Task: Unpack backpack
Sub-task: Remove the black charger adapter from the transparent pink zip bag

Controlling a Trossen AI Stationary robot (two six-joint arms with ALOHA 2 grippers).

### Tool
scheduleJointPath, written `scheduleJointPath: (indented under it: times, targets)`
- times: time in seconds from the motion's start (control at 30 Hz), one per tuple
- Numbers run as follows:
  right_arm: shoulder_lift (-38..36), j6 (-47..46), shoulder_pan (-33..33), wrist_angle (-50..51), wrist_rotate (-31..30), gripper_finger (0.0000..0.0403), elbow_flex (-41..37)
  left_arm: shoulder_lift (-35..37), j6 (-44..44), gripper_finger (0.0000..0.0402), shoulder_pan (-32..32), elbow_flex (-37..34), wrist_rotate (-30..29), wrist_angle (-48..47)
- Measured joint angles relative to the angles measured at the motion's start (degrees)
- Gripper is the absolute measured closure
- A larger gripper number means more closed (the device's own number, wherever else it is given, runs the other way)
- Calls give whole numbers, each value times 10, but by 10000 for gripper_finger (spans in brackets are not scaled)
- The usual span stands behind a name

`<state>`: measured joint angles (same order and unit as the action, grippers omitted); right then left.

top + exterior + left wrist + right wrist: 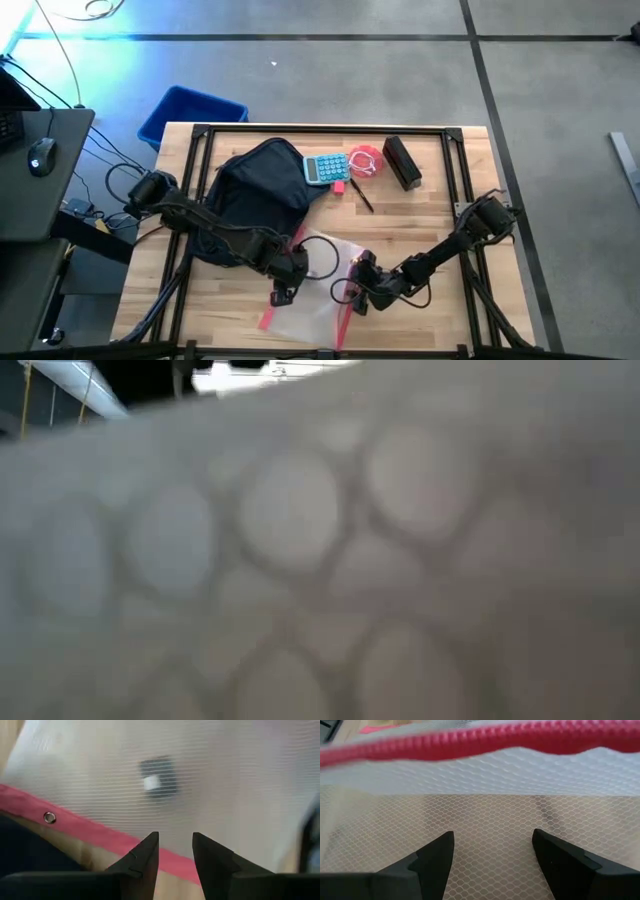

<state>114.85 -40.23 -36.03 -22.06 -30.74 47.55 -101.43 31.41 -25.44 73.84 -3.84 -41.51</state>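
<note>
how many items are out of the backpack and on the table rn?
6: mesh pouch at the near edge under both claws; calculator, small pink block, pink coil, black box and pen in a group right of the backpack. More may be hidden.

I see a white mesh pouch (318,285) with red trim. The backpack (255,190) is dark navy, the bin (185,112) bright blue.

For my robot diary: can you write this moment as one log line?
left pincer: open over mesh bag | right pincer: open over mesh bag | backpack: behind
</note>
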Motion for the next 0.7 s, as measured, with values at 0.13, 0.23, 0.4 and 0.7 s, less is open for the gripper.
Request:
scheduleJointPath:
  times: [0.13,0.23,0.4,0.7]
  targets:
    - [1,2,0,-19,8,146,0,-1,28,337,15,-79,-2,86]
    - [1,1,4,-23,12,147,0,-1,39,367,25,-120,22,196]
    - [2,19,10,-18,19,147,13,-16,15,399,26,-134,46,276]
    - [3,59,15,48,38,147,53,-5,16,401,23,-78,19,163]
